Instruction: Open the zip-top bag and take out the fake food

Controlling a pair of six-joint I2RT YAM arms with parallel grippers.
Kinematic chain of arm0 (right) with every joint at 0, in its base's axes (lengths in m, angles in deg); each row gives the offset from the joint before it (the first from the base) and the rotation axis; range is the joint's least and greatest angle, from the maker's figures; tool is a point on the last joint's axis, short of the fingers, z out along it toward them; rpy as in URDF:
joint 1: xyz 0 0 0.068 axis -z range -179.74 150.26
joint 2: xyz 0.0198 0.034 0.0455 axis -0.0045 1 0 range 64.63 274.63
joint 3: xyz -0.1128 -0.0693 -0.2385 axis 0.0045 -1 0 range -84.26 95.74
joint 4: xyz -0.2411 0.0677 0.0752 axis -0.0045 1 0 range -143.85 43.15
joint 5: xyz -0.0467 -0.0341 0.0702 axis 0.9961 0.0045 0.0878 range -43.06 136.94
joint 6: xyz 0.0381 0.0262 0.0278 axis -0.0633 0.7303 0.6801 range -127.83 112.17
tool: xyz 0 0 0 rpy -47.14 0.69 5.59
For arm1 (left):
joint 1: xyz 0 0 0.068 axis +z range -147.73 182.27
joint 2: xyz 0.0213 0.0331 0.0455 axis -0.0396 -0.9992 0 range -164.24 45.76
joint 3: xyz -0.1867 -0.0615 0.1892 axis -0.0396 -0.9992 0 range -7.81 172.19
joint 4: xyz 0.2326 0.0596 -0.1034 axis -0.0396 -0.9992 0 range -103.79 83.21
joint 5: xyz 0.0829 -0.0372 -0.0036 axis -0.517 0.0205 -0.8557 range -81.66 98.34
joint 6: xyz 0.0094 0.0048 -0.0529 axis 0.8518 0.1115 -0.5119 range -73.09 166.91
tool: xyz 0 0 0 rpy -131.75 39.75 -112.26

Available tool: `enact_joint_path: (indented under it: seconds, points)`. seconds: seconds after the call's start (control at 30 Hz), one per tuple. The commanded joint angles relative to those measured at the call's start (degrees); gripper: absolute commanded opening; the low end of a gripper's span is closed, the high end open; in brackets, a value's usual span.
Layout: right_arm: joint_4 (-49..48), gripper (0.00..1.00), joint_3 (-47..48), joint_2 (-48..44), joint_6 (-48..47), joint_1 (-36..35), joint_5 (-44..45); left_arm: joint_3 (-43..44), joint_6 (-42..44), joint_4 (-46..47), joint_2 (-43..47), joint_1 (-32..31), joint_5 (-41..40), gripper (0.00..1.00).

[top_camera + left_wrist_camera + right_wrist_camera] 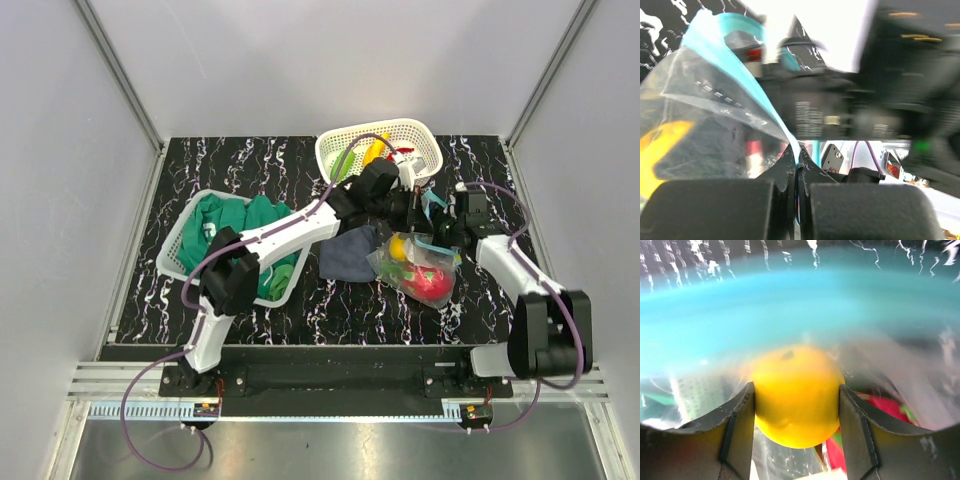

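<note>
The zip-top bag lies right of centre, its teal zip strip raised at the mouth. Inside are a red-pink round fruit and green bits. My left gripper is shut on the bag's teal edge; in the left wrist view the jaws pinch the strip and clear plastic. My right gripper is at the bag's mouth, shut on a round yellow fake fruit, one finger on each side. The yellow fruit also shows in the top view. I cannot tell whether plastic lies between fingers and fruit.
A white basket at the back holds a yellow banana, a green vegetable and a red piece. A second white basket on the left holds green clothing. A dark blue folded cloth lies left of the bag.
</note>
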Motion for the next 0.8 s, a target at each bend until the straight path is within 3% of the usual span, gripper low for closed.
enact_joint_path:
  seconds: [0.0,0.4,0.77]
  points:
    - [6.9,0.00,1.8,-9.0,-2.3,-0.1,3.1,-2.6,1.1,2.6,6.4,1.1,-2.0,0.00]
    - [24.3,0.00,10.8,-22.6,-9.4,-0.1,15.4,-8.8,1.6,3.4,10.4,1.2,-1.6,0.00]
    - [30.9,0.00,22.1,-24.7,-10.9,-0.1,14.8,-11.6,4.8,1.0,13.3,0.5,-3.8,0.00]
